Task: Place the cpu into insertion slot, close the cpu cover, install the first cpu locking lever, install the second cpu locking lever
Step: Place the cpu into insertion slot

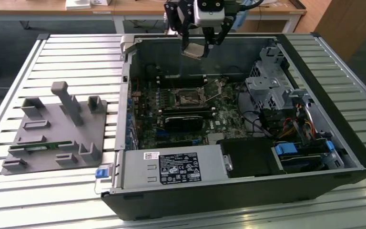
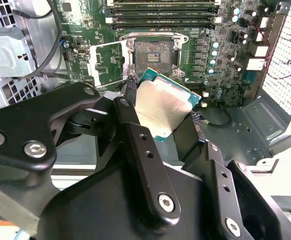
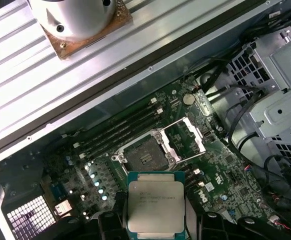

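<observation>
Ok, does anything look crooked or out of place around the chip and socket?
Only the cpu: in the exterior view it hangs tilted in the gripper, not level, above the rim of the case. The insertion slot is empty and the cpu cover is swung open beside it; no damage shows.

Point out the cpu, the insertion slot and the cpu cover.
cpu [image 3: 156, 207]: first wrist view, middle of its silvery metal top.
insertion slot [image 3: 146, 155]: first wrist view, its dark recessed centre.
cpu cover [image 3: 197, 135]: first wrist view, one side bar of the open frame.
</observation>
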